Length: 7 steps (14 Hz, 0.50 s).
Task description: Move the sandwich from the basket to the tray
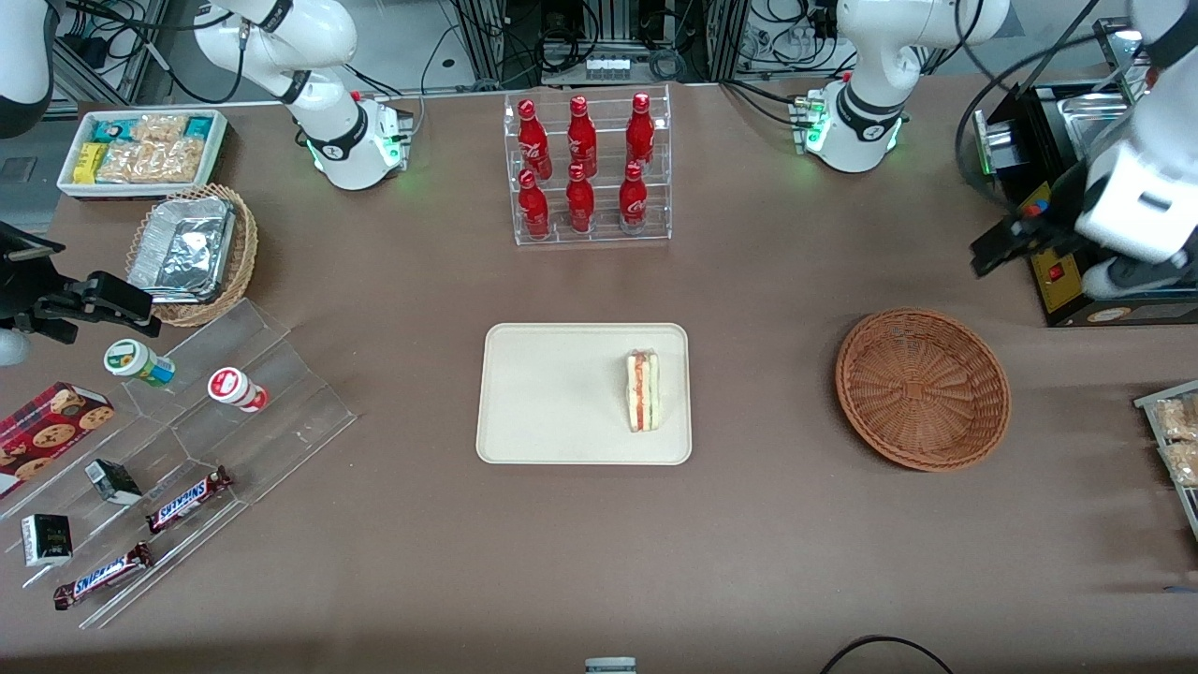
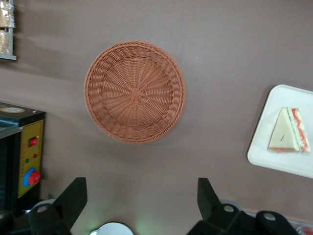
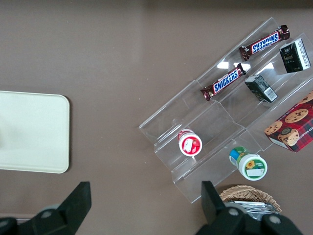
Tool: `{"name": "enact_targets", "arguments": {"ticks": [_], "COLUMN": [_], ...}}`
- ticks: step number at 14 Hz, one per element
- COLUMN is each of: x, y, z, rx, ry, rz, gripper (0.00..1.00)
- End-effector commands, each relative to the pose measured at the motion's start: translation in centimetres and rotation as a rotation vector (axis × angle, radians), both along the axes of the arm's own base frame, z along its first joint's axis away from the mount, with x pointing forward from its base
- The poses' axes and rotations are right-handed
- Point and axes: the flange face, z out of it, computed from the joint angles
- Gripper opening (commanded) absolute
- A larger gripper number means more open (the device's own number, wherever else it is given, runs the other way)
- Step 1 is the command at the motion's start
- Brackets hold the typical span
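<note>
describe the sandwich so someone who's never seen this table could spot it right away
Start at the clear rack of red bottles; nearer the front camera lies a cream tray. The sandwich lies on it, at the end toward the empty reddish-brown basket. It alone shows red and green filling. The gripper hangs open, away from it.

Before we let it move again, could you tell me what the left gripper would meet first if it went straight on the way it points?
The left gripper, open and empty, points down; bare table beside the basket probably comes first, though depth is unclear.
</note>
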Motion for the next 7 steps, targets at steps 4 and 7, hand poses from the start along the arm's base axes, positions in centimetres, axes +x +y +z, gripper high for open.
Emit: {"name": "enact_targets", "arguments": {"ticks": [4,7], "x": [-1.11,-1.21], "y": [0.57,0.71], "z": [1.25,1.27], "rx": [0.016,0.012], "ry": [0.0,0.005], "rz": [-0.026,-0.046], "gripper": [1.0,1.0]}}
